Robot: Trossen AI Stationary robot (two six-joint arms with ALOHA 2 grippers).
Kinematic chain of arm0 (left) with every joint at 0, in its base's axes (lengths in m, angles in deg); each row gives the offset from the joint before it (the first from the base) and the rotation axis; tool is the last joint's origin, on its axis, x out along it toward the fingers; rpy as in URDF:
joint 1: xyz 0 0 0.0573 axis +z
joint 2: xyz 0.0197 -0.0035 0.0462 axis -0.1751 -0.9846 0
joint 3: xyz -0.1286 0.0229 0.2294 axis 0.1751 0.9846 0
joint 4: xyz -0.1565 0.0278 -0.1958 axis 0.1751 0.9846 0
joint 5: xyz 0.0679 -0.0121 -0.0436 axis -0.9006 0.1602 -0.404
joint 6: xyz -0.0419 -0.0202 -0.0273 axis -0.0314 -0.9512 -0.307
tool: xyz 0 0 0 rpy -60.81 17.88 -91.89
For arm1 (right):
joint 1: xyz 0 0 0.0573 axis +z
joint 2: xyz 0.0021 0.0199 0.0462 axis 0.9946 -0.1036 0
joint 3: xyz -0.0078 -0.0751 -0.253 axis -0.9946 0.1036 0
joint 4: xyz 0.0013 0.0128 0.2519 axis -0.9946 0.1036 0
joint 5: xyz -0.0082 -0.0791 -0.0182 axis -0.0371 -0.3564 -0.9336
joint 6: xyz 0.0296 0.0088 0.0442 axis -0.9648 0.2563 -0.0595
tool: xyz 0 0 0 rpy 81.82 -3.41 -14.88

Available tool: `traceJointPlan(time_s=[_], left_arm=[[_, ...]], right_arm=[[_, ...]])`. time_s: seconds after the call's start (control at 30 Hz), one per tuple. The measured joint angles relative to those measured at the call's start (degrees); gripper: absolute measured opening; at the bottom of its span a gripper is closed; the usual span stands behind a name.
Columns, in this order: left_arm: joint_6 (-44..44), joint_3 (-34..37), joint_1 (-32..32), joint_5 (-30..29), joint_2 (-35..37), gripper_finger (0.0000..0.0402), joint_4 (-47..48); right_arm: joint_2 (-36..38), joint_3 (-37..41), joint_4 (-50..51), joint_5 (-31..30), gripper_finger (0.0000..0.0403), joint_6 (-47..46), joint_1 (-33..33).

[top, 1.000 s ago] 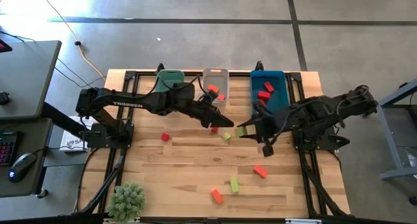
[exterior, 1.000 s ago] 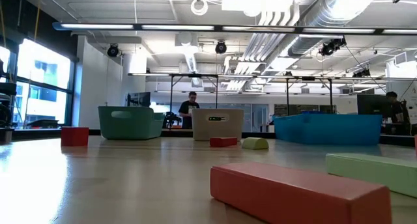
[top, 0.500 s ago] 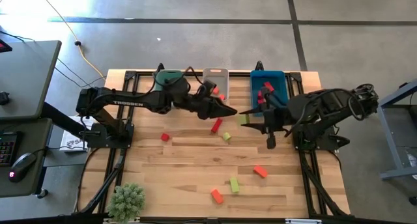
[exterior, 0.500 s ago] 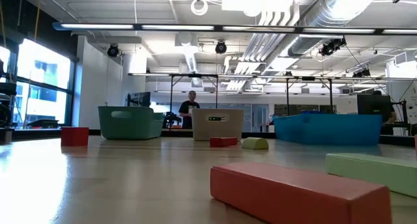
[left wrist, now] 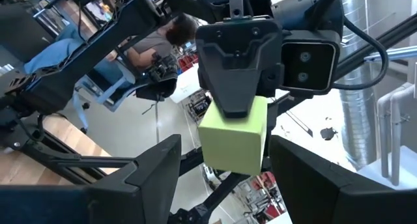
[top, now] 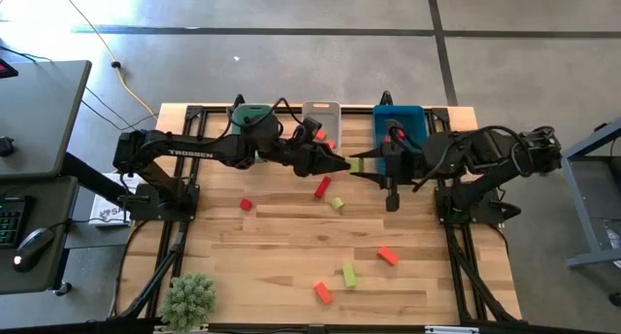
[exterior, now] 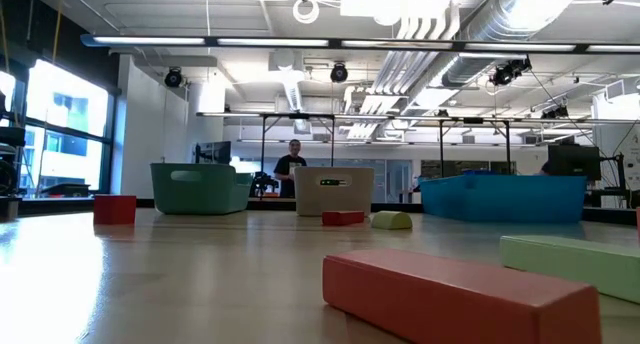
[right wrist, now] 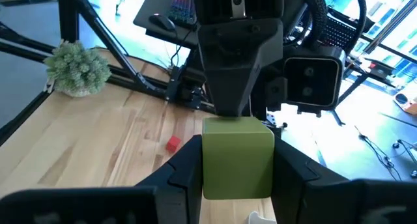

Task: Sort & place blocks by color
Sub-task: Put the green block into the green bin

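Above the table's middle, my right gripper [top: 363,168] is shut on a yellow-green cube [right wrist: 238,155]. My left gripper [top: 340,165] faces it from the left, open. Its fingers [left wrist: 153,178] stand either side of the cube [left wrist: 234,136] with narrow gaps showing. More blocks lie flat on the table: an orange-red bar [top: 322,186], a red cube [top: 246,205], a yellow-green piece [top: 337,204], and an orange-red bar [exterior: 460,294] near the front. Neither gripper shows in the low view. My right gripper pinches the cube's two opposite sides [right wrist: 210,160] between its two fingers. It comes roughly level from the table's right side. The cube is lifted clear of the table and sits square in the hold.
At the far edge stand a green bin [top: 254,116], a white bin [top: 309,113] holding orange-red blocks and a blue bin [top: 412,116] holding red ones. A small plant [top: 189,297] sits at the near left corner. Beyond the table, a person stands behind the bins in the low view.
My right gripper has risen and gone toward the far edge with the cube, bringing it between my left gripper's fingers. My left gripper has risen a little higher above the table, away from the orange-red bar, which stays lying there. Neither gripper's gap has changed.
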State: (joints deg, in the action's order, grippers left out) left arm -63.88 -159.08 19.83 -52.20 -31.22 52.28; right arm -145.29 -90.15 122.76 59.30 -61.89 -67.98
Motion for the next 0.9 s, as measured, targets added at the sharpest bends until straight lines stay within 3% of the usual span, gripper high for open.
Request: traceJointPlan(time_s=[0.47,0.9], left_arm=[[0.0,0.0,0.8,0.1,0.0,0.0216,0.0],[4.3,0.0,0.8,1.1,0.0,0.0119,0.6]], right_arm=[[-2.1,0.0,-1.7,-0.1,0.0105,0.9,-1.1],[-2.9,0.0,-1.5,-2.7,0.0105,1.8,-1.4]])
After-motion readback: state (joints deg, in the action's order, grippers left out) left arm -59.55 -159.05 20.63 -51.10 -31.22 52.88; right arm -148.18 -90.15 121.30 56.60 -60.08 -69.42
